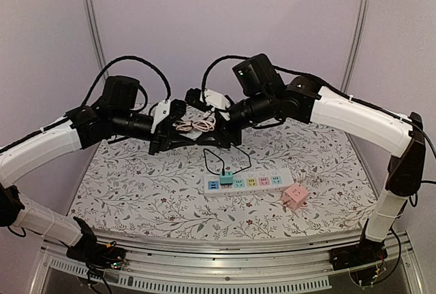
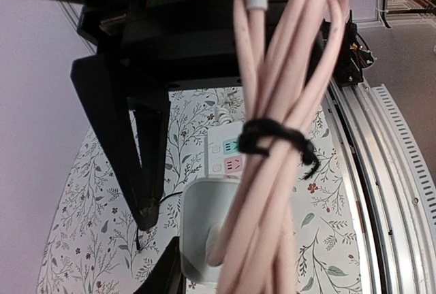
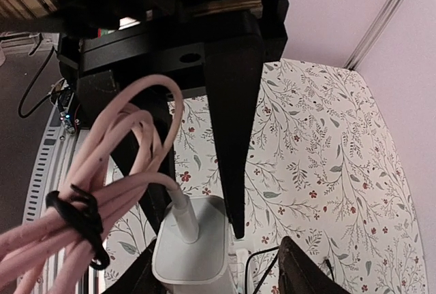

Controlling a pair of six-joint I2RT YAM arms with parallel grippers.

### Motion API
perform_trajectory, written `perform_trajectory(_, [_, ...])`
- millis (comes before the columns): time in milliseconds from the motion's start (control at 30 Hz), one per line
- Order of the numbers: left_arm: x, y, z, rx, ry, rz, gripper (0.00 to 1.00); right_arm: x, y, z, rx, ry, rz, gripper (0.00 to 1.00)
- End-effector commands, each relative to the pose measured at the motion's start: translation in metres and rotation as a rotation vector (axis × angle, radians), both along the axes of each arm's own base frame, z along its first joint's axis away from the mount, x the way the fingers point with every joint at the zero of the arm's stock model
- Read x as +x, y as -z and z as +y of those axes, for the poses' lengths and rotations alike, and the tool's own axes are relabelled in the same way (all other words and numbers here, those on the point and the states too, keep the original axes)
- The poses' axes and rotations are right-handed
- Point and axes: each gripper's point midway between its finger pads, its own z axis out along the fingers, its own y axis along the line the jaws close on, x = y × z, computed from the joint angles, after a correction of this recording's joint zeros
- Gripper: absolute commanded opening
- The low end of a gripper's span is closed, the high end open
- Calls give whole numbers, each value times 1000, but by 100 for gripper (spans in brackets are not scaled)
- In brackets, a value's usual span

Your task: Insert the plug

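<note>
Top view: both arms reach inward and meet above the far half of the flowered tabletop (image 1: 136,192). The plug (image 1: 195,125) hangs in the air between them. Its pale pink bundled cable lies roughly left to right. The left end effector (image 1: 184,135) is closed on the plug. The right end effector (image 1: 221,128) sits at its other end. Below, nearer the arm bases, a white power strip (image 1: 248,183) lies flat with its length running left to right. A teal adapter (image 1: 226,177) is seated in its left end, and a pink adapter (image 1: 295,197) lies just beside its right end.

Left wrist view: the pink cable (image 2: 286,83) runs top to bottom, folded into several strands cinched by a black tie (image 2: 272,139). It ends in a white, round-cornered body at the bottom. One black finger (image 2: 136,165) stands just left of that body. The other finger and the exact point of grip are hidden behind the cable.

Right wrist view: the white body sits bottom centre with its long axis in line with the fingers (image 3: 235,137). The cable leaves its upper face toward the camera and loops off to the lower left. The fingers are partly apart, one on each side of the body, the right-hand one close against it. Whether they press on it cannot be told. The prongs are not visible.
</note>
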Motion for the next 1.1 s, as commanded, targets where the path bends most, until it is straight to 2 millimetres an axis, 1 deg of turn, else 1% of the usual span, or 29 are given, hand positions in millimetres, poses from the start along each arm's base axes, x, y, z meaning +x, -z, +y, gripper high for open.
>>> perform_trajectory(0, [-1,-2,-6,-11,12,-1,0,1,-3,10,24,-9,-8,43])
perform_trajectory(100, [-2,1,-6,-3,16,-4,0,-1,-6,10,36,-16,0,23])
perform_trajectory(133, [-2,2,-6,-1,17,-5,0,-2,-6,10,37,-19,4,13])
perform_trajectory(167, [-2,2,-6,-1,17,-7,0,-2,-6,10,40,-22,6,1])
perform_trajectory(300, [-1,4,-5,2,9,-2,0,-3,-10,10,49,-15,13,0])
perform_trajectory(333, [0,3,-4,-4,-5,2,2,-1,-12,9,53,-6,10,0])
perform_trajectory(367, [3,1,-4,-15,-27,4,31,-1,-14,8,58,2,11,0])
perform_trajectory(400, [8,-1,-2,-31,-64,21,78,0,-18,7,66,14,5,0])
perform_trajectory(433, [13,-6,0,-55,-98,31,97,0,-21,6,75,18,1,0])
perform_trajectory(467, [17,-12,3,-82,-129,55,99,-1,-27,4,93,17,-4,0])
perform_trajectory(500, [20,-16,7,-112,-157,86,99,-4,-38,0,129,12,-13,0])
perform_trajectory(533, [21,-23,12,-154,-176,127,99,-7,-44,-1,161,0,-13,0])
perform_trajectory(567, [19,-25,15,-184,-173,149,99,-10,-57,-3,214,-13,-26,0])
perform_trajectory(600, [11,-31,17,-218,-142,159,99,-14,-66,-4,260,-20,-26,0])
perform_trajectory(633, [5,-39,18,-253,-117,152,99,-19,-84,-9,320,-31,-47,0])
perform_trajectory(667, [2,-48,18,-295,-107,144,96,-22,-96,-11,368,-37,-58,0])
perform_trajectory(733, [3,-67,15,-380,-108,123,85,-27,-116,-12,440,-52,-62,0])
perform_trajectory(767, [4,-74,13,-406,-101,125,80,-29,-122,-12,466,-62,-59,0])
perform_trajectory(833, [5,-85,10,-463,-94,154,78,-30,-131,-10,510,-72,-55,0])
perform_trajectory(900, [4,-89,7,-497,-75,202,77,-30,-137,-9,544,-74,-55,0])
perform_trajectory(933, [2,-90,6,-506,-60,215,77,-31,-137,-8,546,-75,-47,0])
perform_trajectory(1000, [-2,-95,4,-524,-28,208,78,-30,-141,-7,568,-77,-52,0])
perform_trajectory(1067, [-7,-99,3,-531,8,194,79,-30,-141,-7,568,-76,-49,0])
